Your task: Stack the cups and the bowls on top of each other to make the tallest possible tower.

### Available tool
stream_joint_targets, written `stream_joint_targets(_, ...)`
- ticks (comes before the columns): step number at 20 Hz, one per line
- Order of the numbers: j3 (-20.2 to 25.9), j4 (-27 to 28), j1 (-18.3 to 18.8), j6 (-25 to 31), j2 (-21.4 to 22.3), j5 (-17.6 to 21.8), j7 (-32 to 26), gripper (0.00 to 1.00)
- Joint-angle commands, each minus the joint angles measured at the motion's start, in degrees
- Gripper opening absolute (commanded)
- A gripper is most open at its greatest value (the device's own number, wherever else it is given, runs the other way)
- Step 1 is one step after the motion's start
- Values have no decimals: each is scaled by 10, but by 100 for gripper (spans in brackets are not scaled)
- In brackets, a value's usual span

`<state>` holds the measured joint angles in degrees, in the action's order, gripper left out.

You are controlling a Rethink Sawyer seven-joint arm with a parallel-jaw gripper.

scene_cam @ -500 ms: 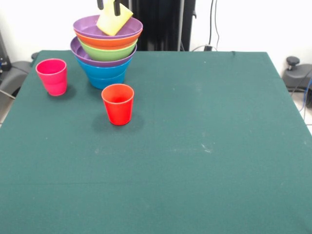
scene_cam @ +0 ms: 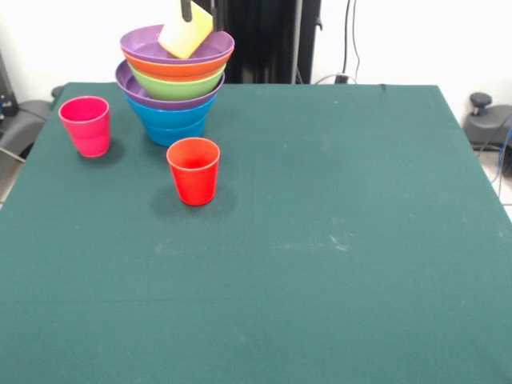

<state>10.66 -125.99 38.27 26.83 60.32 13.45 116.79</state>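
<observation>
The tower [scene_cam: 173, 108] of nested bowls stands at the table's far left: blue lowest, then purple, green, orange and a purple bowl [scene_cam: 141, 40] on top. The yellow cup [scene_cam: 185, 36] leans tilted in that top bowl. Only a dark tip of my gripper [scene_cam: 186, 9] shows at the top edge, right at the yellow cup's upper end. It does not grip the cup. The red cup [scene_cam: 194, 170] stands upright in front of the tower. The pink-magenta cup [scene_cam: 85, 126] stands upright to the tower's left.
The green-covered table [scene_cam: 336, 240] fills the view. The robot's black pedestal [scene_cam: 260, 40] stands behind the tower at the far edge. Cables hang at the back, and dark equipment [scene_cam: 486, 120] sits beyond the right edge.
The gripper has moved slightly right at the top edge. The yellow cup stays tilted in the top bowl and has shifted only slightly.
</observation>
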Motion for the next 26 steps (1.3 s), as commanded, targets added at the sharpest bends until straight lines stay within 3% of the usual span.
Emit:
stream_joint_targets(1, -2, 61, -36, -29, -109, 54, 27, 100)
stream_joint_targets(4, -15, 92, -37, -49, -148, 73, 23, 100)
stream_joint_targets(8, -27, 108, -48, -47, -155, 80, 29, 100)
stream_joint_targets(17, -26, 78, -80, 21, -79, 30, 39, 100)
stream_joint_targets(23, -15, 78, -68, 30, -77, 21, 22, 100)
stream_joint_targets(26, -7, 78, -63, 77, -42, 5, 2, 100)
